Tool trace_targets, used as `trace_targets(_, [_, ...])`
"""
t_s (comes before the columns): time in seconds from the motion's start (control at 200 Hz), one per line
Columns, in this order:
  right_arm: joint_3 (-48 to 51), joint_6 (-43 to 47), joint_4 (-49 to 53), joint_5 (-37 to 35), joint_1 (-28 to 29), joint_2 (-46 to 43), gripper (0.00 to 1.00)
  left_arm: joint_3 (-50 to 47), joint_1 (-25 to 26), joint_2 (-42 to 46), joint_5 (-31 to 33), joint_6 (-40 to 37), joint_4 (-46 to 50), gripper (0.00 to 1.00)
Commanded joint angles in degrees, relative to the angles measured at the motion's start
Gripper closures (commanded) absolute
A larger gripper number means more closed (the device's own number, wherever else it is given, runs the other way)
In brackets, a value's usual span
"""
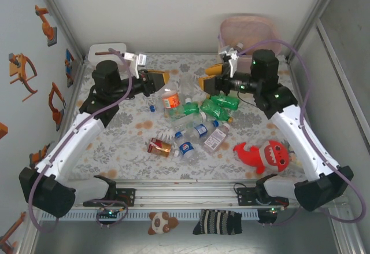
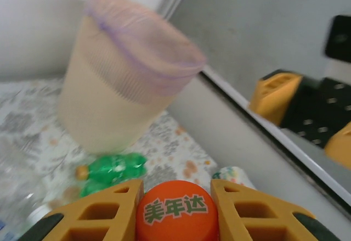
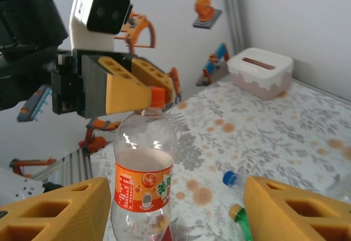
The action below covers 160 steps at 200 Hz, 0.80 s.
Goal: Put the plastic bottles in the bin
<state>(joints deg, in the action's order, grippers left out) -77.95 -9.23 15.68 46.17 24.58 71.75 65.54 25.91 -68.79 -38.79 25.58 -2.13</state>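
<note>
Holding an orange-capped bottle (image 3: pixel 143 169) upright by its cap, the left gripper (image 3: pixel 156 96) is clamped tight on it. Right gripper (image 1: pixel 208 77) sits just beside that bottle, fingers (image 3: pixel 57 211) spread wide on either side, gripping nothing. Bin (image 1: pixel 245 31) stands in the far right corner; other plastic bottles (image 1: pixel 203 121) lie piled mid-table (image 1: pixel 127 144).

- The left arm (image 1: pixel 75 141) and right arm (image 1: pixel 306 141) have white links and black joint housings.
- The left end effector (image 1: pixel 165 83) and right end effector (image 1: pixel 207 76) carry orange fingers (image 3: pixel 55 213) with triangular cut-outs.
- Pale purple cables (image 1: pixel 272 40) trail along both arms.
- A white camera block (image 3: pixel 98 10) sits on the left wrist.
</note>
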Motion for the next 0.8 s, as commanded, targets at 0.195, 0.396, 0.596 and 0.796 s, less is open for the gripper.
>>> trace_targets(0.195, [3.33, 3.18, -10.63, 2.99, 8.13, -0.69, 0.29, 1.08, 3.19, 3.82, -9.34, -0.89, -11.77, 0.97])
trace_targets(0.396, [4.41, 3.14, -13.04, 3.86, 11.64, 0.16, 0.25, 1.09, 5.6, 4.77, -11.47, -1.21, -13.94, 1.0])
trace_targets(0.596, [4.83, 3.64, -12.43, 8.94, 15.24, 0.86, 0.24, 1.28, 7.18, 5.84, -11.31, -1.72, -14.74, 1.0])
trace_targets(0.796, [5.66, 3.96, -9.59, 6.56, 16.42, 0.19, 0.29, 1.08, 7.55, 7.08, -10.97, -1.77, -14.81, 1.0])
